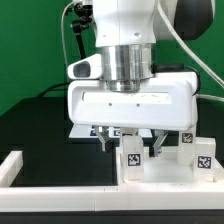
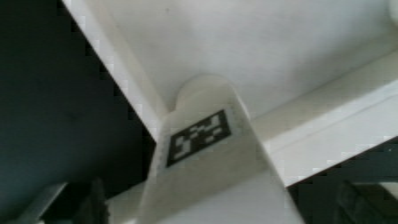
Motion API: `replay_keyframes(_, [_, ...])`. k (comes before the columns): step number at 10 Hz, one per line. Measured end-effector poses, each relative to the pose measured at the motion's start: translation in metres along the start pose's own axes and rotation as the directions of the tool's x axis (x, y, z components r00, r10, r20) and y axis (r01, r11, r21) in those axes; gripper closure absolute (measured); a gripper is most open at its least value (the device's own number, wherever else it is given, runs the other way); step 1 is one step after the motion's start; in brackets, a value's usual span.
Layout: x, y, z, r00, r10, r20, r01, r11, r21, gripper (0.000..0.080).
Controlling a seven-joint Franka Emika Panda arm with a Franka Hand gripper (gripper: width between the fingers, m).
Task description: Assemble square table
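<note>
The white square tabletop [image 1: 160, 176] lies at the exterior view's lower right. Four short white tagged legs stand upright on it: one [image 1: 132, 155] under my gripper, one partly hidden behind it, two more [image 1: 186, 141] [image 1: 203, 158] to the exterior view's right. My gripper [image 1: 130, 143] is low over the tabletop, jaws spread on either side of the first leg. In the wrist view that leg [image 2: 199, 140] with its tag runs between my dark fingers [image 2: 71, 200], with a gap on each side. The tabletop [image 2: 267, 40] fills the area behind it. My gripper [image 2: 214, 205] is open.
A low white border bar [image 1: 10, 166] stands at the exterior view's left, and another [image 1: 60, 203] runs along the front. The table surface [image 1: 40, 120] is black. A green backdrop [image 1: 30, 40] is behind. The arm's body hides the middle of the scene.
</note>
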State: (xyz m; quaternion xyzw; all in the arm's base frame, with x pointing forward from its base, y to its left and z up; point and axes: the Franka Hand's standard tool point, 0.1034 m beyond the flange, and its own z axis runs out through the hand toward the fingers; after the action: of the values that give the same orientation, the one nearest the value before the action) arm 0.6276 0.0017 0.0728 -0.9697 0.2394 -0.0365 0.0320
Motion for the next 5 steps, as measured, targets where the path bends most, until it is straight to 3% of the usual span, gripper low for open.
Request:
replay_keyframes(1, [-0.0001, -0.0002, 0.0000, 1.000, 0.002, 0.000, -0.002, 1.000, 0.000, 0.0244])
replay_keyframes(2, [-0.0003, -0.0005, 0.0002, 0.997, 0.071, 0.001, -0.071, 0.997, 0.001, 0.0416])
replay_keyframes(3, [-0.0004, -0.0008, 0.0003, 0.988, 0.151, 0.001, -0.151, 0.988, 0.001, 0.0416])
replay_keyframes(4, [-0.0003, -0.0007, 0.0002, 0.979, 0.206, 0.001, -0.206, 0.979, 0.001, 0.0511])
replay_keyframes(5, [-0.0003, -0.0004, 0.0004, 0.965, 0.262, 0.001, -0.262, 0.965, 0.001, 0.0511])
